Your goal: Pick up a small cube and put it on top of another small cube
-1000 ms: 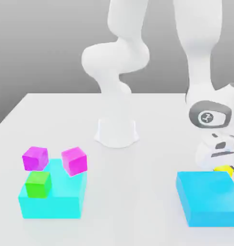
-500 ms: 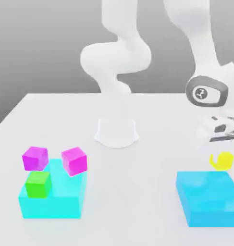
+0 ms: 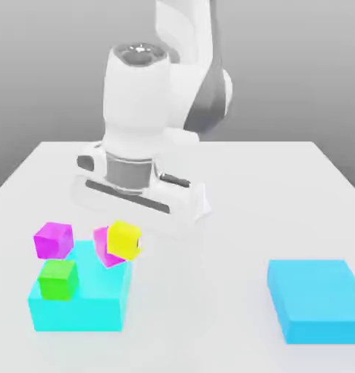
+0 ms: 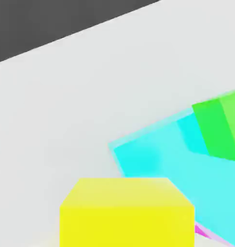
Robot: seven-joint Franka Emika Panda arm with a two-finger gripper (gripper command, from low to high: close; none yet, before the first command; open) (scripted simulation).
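The small yellow cube (image 3: 125, 240) hangs just under my hand, with my gripper (image 3: 126, 233) shut on it. It is tilted and covers the upper right part of the hot-pink cube (image 3: 102, 246) in the exterior view. The pink cube stands at the far edge of the left cyan block (image 3: 78, 303); whether the two cubes touch I cannot tell. In the hand view the yellow cube (image 4: 127, 212) looms close, with a sliver of the pink cube (image 4: 206, 234) beside it and the cyan block (image 4: 158, 157) behind.
A purple-magenta cube (image 3: 53, 240) sits left of the pink one. A green cube (image 3: 58, 279) rests on the left cyan block and also shows in the hand view as the green cube (image 4: 218, 126). A second flat cyan block (image 3: 315, 299) lies at the exterior view's right. The arm's base (image 3: 198, 197) stands behind.
The arm lifted the yellow cube from beside the right cyan block and swung it across to the exterior view's left, over the pink cube.
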